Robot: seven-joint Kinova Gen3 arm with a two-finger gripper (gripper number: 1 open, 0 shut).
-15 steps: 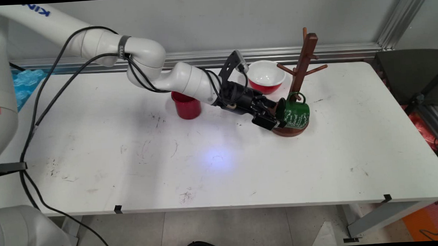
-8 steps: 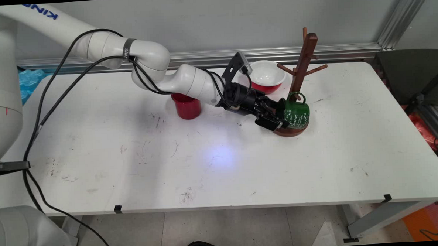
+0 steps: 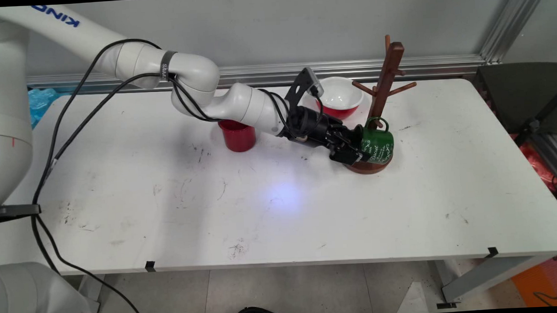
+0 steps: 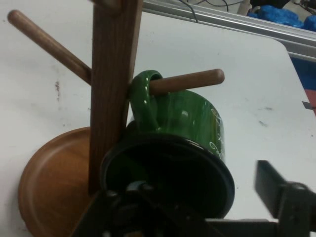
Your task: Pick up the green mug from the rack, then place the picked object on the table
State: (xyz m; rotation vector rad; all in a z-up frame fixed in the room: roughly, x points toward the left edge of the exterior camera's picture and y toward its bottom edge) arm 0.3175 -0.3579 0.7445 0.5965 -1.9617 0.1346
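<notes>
Pincer (image 3: 355, 149), black, two-finger, sits right of centre in the main view, at the open mouth of a green mug (image 3: 377, 145). It's spread apart, holding nothing. In the hand view one finger (image 4: 284, 197) stands at lower right, outside the mug's wall w/ a clear strip of desk showing between them. The other finger is lost in the dark of the mug's mouth, so can't tell if it's inside the rim or touching it.

The mug hangs on a brown wooden mug tree (image 3: 386, 79), its handle looped over a low peg (image 4: 185, 81) right against the post. The other pegs in view are bare. The mug is low down, just above the tree's round base (image 3: 370, 166) – whether it rests on the base can't be told.

It lies on its side: handle up, mouth toward the arm at the frame's left, bottom toward the right. Long axis runs approx. level, left to right. White script lettering shows on its side, too small to read.

Also on the white desk (image 3: 309, 211) – a red cup (image 3: 236, 135) left of the pincer, partly behind the arm, and a red bowl w/ white inside (image 3: 339, 95) above it near the back edge, just left of the tree.
</notes>
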